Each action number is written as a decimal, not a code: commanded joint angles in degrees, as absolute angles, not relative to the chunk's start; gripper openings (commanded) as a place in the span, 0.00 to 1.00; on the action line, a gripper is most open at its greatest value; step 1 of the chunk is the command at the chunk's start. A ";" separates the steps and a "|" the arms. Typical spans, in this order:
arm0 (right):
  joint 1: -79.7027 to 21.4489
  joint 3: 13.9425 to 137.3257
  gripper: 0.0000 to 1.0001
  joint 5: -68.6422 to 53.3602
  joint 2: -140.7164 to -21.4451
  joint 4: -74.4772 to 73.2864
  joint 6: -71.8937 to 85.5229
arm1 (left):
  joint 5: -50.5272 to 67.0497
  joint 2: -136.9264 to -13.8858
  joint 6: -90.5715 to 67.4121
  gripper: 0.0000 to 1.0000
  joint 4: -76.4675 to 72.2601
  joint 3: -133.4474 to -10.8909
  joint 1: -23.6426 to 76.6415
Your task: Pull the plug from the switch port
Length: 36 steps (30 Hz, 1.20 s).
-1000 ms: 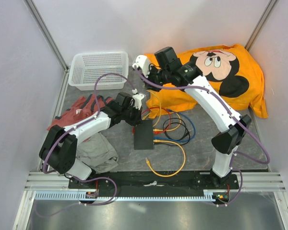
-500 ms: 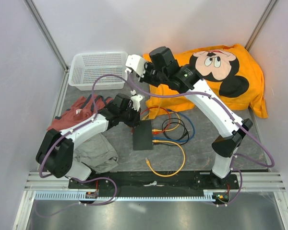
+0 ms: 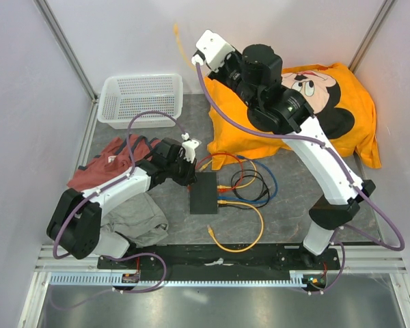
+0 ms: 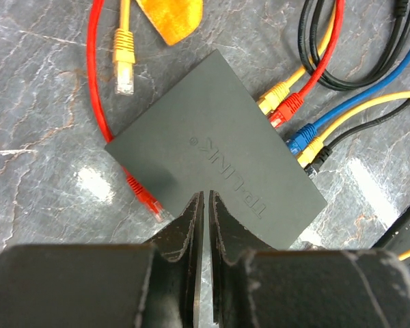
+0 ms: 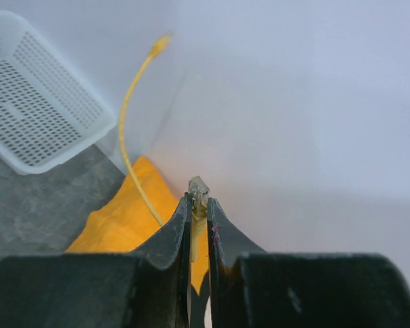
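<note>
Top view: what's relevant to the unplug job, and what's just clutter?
Job: switch, left pincer over it, right pincer shut on yellow-cable plug, plugged-in cables.
Clutter: white basket, orange shirt, red cloth, grey cloth.

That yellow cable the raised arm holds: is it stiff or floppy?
Probably springy rather than limp: the yellow cable arcs out from the right gripper without drooping. Likely light, since a pinch at one end carries it. Its free end may sway.
</note>
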<state>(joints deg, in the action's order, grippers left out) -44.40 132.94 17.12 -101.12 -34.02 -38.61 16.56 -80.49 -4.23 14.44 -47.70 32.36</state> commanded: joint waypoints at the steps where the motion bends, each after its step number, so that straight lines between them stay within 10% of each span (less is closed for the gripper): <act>1: -43.43 126.67 0.00 28.97 -95.55 -29.45 -42.98 | 16.44 -78.14 -5.27 0.13 12.39 -47.72 31.73; 7: -23.15 115.94 0.00 28.49 -85.97 -32.77 -24.28 | 16.96 -77.96 -8.43 0.13 9.49 -46.23 30.76; 12: -3.38 109.87 0.00 3.45 -76.14 -44.46 -19.15 | 17.32 -79.10 -9.49 0.13 8.97 -46.67 30.24; 21: 8.51 88.43 0.00 11.34 -57.15 -52.19 -22.77 | 17.40 -82.26 -11.34 0.13 8.70 -48.25 30.15; 36: 10.02 84.54 0.00 -27.17 -66.44 -72.33 -28.91 | 19.34 -85.69 -11.60 0.13 6.86 -49.92 30.15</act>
